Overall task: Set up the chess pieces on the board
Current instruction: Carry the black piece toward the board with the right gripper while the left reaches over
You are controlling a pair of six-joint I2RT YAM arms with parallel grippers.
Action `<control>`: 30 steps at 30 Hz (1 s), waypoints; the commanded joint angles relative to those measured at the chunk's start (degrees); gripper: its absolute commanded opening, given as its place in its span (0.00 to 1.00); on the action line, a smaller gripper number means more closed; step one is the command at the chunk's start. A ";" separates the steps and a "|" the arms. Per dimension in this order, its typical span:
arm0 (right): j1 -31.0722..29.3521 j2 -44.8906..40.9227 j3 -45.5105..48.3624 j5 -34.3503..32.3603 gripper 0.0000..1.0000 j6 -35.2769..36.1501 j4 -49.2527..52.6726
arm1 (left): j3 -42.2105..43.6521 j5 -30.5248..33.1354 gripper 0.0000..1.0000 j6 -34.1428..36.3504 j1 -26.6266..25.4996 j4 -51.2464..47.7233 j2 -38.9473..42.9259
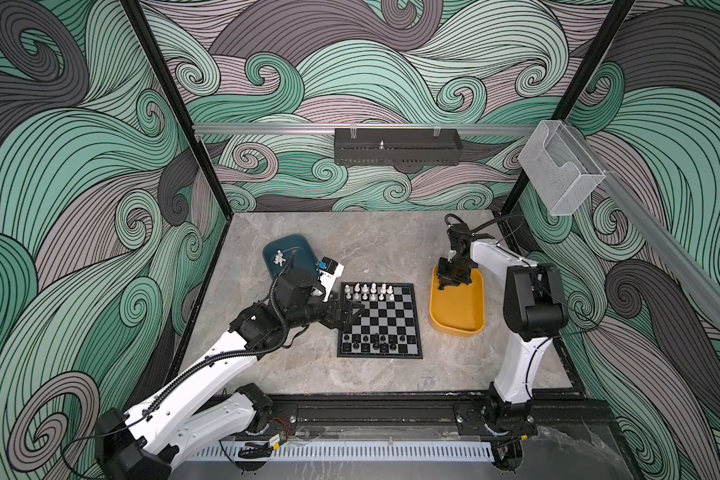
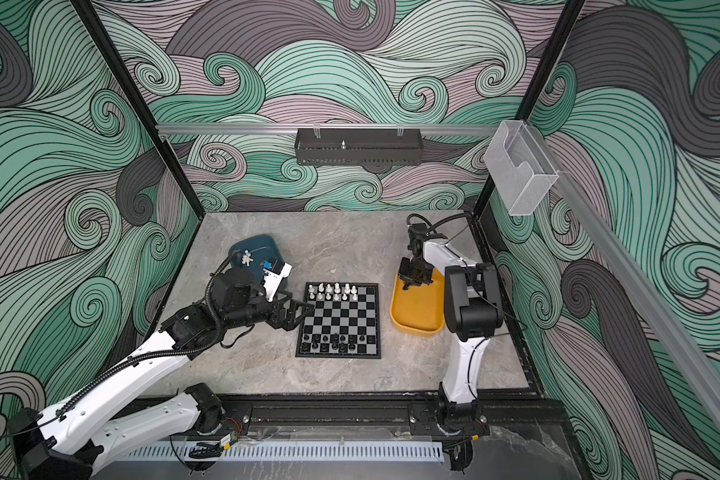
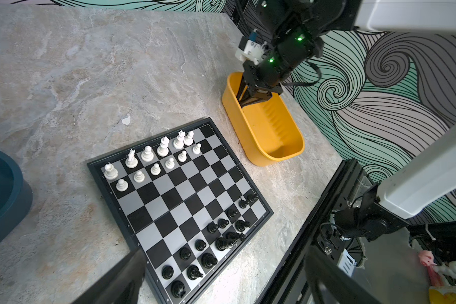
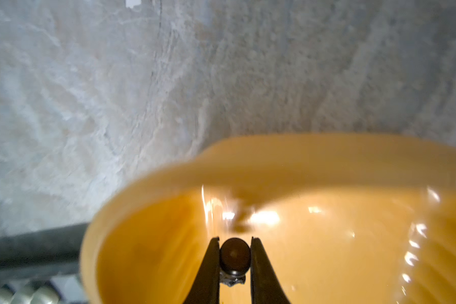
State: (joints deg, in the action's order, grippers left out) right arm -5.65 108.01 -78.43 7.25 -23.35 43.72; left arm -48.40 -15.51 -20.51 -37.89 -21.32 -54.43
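- Grey marbled table [image 1: 371,249], enclosed by swirl-patterned walls [image 1: 350,83]
- Laid mid-table: the board [image 1: 381,320], left tool [image 1: 352,313] spread wide beside it
- Pinched by right tool [image 4: 234,239] within yellow tray [image 4: 327,163]: black chess piece [image 4: 234,256]

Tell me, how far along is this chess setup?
Well along. Done: white chess pieces fill most of two rows at one end of the chessboard, black pieces the opposite end, with gaps. In hand: the right gripper pinches a black piece inside the yellow tray. Left: a few white pieces wait in the teal tray; the open left gripper is empty.
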 commanded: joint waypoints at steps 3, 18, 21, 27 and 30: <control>1.96 -20.25 7.62 11.73 0.02 -10.49 -2.45 | 2.01 -9.45 0.89 -8.41 0.14 16.41 -4.14; -6.44 -52.00 29.98 26.41 0.03 -51.29 -27.26 | -8.50 -7.26 0.71 -4.27 -11.83 42.26 -28.40; -7.17 -52.87 30.50 27.76 0.04 -53.10 -28.42 | -12.15 -7.11 0.64 -4.36 -12.39 40.50 -31.48; -7.49 -54.65 31.08 29.02 0.05 -54.68 -28.65 | -15.84 -6.37 0.52 -4.11 -12.63 38.90 -33.98; -7.58 -54.82 31.07 29.63 0.06 -55.21 -29.02 | -17.37 -6.68 0.44 -4.25 -12.57 37.83 -34.87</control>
State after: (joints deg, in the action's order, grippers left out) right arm -12.95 53.76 -48.01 35.33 -76.79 16.51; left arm -63.07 -21.89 -25.41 -50.17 17.12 -88.36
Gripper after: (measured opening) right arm 0.174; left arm 0.455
